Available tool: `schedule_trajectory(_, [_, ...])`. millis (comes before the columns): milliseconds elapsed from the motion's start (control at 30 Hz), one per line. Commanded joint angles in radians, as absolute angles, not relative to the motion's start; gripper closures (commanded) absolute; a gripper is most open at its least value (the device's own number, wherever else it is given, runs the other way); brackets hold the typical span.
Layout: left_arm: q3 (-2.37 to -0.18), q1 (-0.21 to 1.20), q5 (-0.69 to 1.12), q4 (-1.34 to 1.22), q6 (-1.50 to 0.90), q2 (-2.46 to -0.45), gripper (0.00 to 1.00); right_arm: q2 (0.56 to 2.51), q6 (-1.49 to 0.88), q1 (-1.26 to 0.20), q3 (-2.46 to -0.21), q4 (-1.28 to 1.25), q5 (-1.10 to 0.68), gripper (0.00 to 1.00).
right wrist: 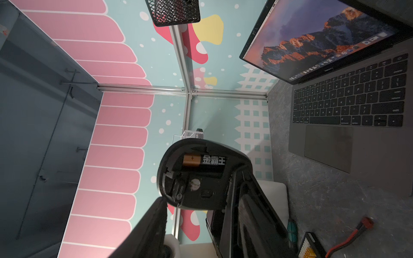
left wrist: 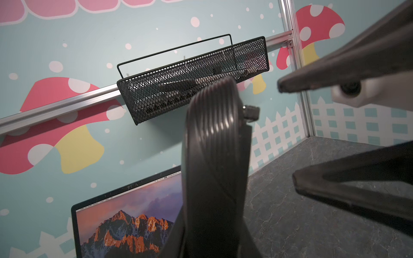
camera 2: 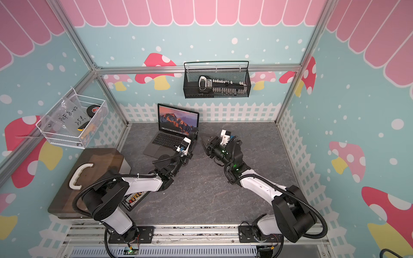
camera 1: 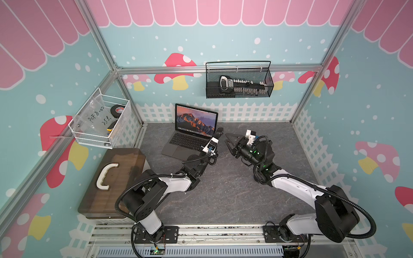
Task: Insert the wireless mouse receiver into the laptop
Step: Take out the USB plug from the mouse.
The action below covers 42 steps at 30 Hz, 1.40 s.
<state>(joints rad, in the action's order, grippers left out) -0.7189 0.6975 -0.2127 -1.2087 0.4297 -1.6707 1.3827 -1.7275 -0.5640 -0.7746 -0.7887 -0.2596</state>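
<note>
Wooden case (camera 1: pixel 125 163) at front left, lid down, contents unseen. Black mesh basket (camera 1: pixel 257 95) on the back wall rail holds a grey-handled tool (camera 1: pixel 225 83) and a row of small bits. White wire basket (camera 1: pixel 89 138) on the left wall holds a scribbled plastic bag (camera 1: pixel 98 116), a roll of black tape (camera 1: pixel 118 110) and something yellow-black lower down. Mouse (right wrist: pixel 201 176) shows its underside in my right wrist view, battery bay uncovered, one battery (right wrist: pixel 203 160) in it.

Laptop (camera 1: pixel 190 138) stands open at the back left of the table (camera 1: pixel 223 196). Its right edge is just beside my left gripper (camera 1: pixel 218 134), whose fingers pinch the mouse above the table. My right gripper (camera 1: pixel 226 139) faces it from the right, fingers (left wrist: pixel 290 86) spread apart, tips just beside the mouse. Bare table in the middle and on the right.

Receiver (right wrist: pixel 175 188) is probably the small dark stub in the slot under the battery, too dim to be sure. Laptop's side ports are not readable, and my left arm covers its front right corner. A red-tipped plug (right wrist: pixel 366 223) lies on the table near the laptop, its wire cut off at the frame edge.
</note>
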Motion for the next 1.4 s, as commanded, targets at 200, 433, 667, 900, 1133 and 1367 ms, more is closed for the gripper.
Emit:
schedule_trajectory(200, [-0.735, 0.721, -0.193, -1.261, 0.485, -1.694, 1.0, 1.456, -1.844, -0.583, -0.81, -0.991, -0.274, 0.55])
schedule_trajectory(433, [-0.732, 0.724, -0.173, -1.271, 0.494, -1.7, 1.0, 1.476, -1.873, -0.586, -0.808, -1.049, -0.267, 0.61])
schedule_trajectory(667, [-0.703, 0.724, -0.14, -1.307, 0.543, -1.713, 1.0, 1.465, -1.867, -0.585, -0.808, -1.05, -0.262, 0.72])
schedule_trajectory(900, [-0.703, 0.738, -0.159, -1.317, 0.619, -1.745, 1.0, 1.454, -1.864, -0.585, -0.839, -1.055, -0.271, 0.77])
schedule_trajectory(1133, [-0.713, 0.758, -0.194, -1.35, 0.667, -1.79, 1.0, 1.437, -1.872, -0.586, -0.849, -1.064, -0.267, 0.8])
schedule_trajectory(1367, [-0.744, 0.798, -0.265, -1.363, 0.693, -1.82, 1.0, 1.455, -1.896, -0.598, -0.856, -1.092, -0.262, 0.8])
